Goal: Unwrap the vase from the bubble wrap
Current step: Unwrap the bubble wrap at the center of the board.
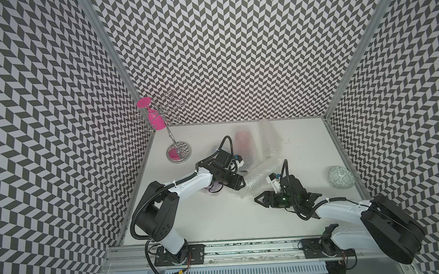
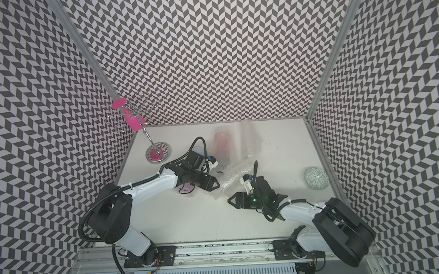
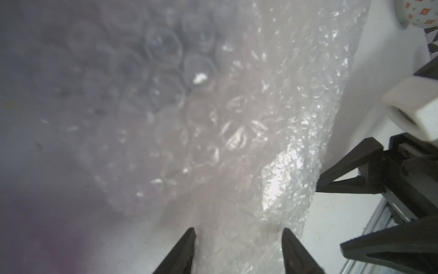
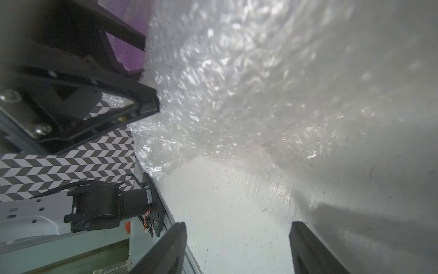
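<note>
left end effector (image 3: 238, 231) spread, straddling the bubble wrap (image 3: 272, 118). right end effector (image 4: 237, 224) spread too, above the counter (image 4: 237, 201).

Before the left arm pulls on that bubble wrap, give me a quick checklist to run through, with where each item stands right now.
1. The bubble wrap lies inside the left gripper, between its jaws: ok.
2. Jaws clamped on it: not ok, they stand apart.
3. The right gripper empty: ok, open over bare table.
4. Grippers apart from each other: ok.
5. Vase inside this crumpled wrap: cannot tell; a pink wrapped cylinder sits beyond it.
6. The patterned egg-shaped object away from both arms: ok.
</note>
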Robot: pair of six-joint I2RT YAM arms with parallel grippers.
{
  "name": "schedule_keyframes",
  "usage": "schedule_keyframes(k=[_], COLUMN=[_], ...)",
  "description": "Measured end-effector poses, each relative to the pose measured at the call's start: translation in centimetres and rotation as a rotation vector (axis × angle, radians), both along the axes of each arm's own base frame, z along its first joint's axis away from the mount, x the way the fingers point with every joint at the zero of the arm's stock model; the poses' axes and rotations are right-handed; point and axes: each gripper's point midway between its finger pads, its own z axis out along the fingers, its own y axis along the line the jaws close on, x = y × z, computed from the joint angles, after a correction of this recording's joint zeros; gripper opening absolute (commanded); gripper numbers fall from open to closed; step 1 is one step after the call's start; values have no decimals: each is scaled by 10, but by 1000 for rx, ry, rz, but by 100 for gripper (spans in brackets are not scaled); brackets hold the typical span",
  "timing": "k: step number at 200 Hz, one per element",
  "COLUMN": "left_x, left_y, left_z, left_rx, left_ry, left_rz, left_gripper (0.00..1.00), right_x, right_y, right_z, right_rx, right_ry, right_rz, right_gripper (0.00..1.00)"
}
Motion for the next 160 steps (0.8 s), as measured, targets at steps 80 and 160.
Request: schedule_keyframes(k=[80,160], left_x=[-55,-76], left_y=[-11,-28], left_z=[-6,-1], left_rx=[-123,-197], left_ry=[85,140], left_rz=[-79,-91], left_gripper=[35,2], right_x=[-4,-3], right_y=[-3,5], right_z=[0,-2], right_rx=[-38,-156], right_ry=[-38,-92], right_rz=[17,35], right_gripper=[70,63])
